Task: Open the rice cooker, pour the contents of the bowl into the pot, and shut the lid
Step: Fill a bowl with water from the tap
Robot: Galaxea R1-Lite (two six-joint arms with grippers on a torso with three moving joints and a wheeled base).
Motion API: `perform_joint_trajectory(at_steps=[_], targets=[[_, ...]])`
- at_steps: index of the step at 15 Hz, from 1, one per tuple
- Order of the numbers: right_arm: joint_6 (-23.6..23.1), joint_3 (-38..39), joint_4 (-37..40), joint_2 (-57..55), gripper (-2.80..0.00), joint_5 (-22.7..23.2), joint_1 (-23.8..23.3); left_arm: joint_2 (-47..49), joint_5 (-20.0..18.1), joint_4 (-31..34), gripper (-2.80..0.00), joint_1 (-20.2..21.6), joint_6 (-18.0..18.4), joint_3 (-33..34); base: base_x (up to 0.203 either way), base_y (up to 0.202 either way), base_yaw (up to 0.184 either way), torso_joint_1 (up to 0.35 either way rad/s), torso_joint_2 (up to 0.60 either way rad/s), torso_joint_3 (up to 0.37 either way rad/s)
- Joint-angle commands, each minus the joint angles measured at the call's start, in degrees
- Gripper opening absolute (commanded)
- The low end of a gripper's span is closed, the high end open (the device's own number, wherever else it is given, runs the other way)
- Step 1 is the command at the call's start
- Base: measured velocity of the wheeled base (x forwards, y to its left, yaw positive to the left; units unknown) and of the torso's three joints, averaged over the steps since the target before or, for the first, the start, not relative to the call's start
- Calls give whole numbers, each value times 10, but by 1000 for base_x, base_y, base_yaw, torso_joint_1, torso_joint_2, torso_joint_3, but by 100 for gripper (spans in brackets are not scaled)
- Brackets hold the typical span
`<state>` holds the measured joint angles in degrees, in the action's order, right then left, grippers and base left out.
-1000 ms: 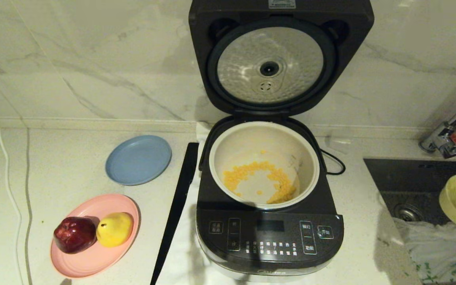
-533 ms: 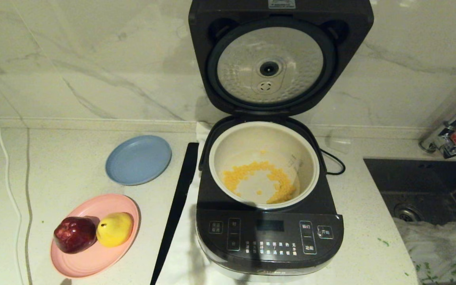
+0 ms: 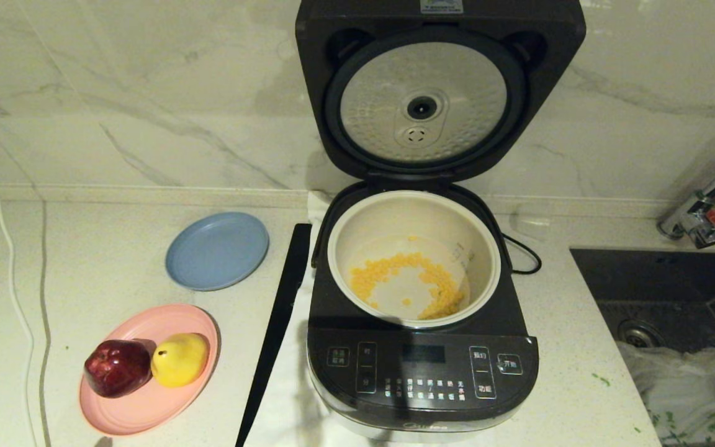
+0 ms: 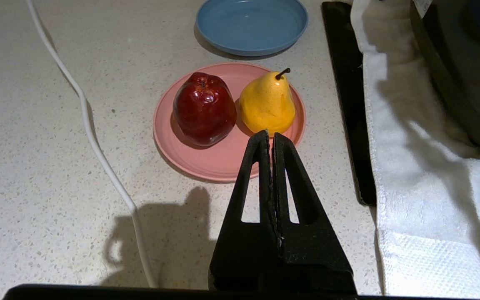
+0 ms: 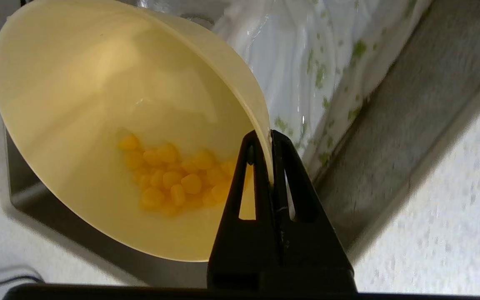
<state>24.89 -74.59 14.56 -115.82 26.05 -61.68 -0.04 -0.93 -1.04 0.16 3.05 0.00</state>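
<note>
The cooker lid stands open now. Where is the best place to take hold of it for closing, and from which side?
Probably the lid top front edge, reached from behind and above. It stands nearly upright on its rear hinge, dimpled inner plate facing forward, so a push there should swing it down over the pot.

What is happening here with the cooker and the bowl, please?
The rice cooker stands on the counter with its lid up, and yellow kernels already lie in the pot. The right gripper is off by the sink, its fingers pinched on the rim of the pale yellow bowl, which holds a few kernels too. The left gripper is shut and empty above the counter, close to the pink plate.
</note>
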Motion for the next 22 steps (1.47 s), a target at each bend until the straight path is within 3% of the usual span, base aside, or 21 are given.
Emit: perform_joint_trajectory(at_steps=[1,16,22], targets=[[2,-31,9,-28,-280,2,-1,0,0,0,-280,0,0,4,0,0,0,0,0,0],[24,-178,31,-129,-280,13,3,0,0,0,-280,0,0,4,0,0,0,0,0,0],[24,-204,24,-143,-280,48,34,0,0,0,-280,0,0,4,0,0,0,0,0,0]])
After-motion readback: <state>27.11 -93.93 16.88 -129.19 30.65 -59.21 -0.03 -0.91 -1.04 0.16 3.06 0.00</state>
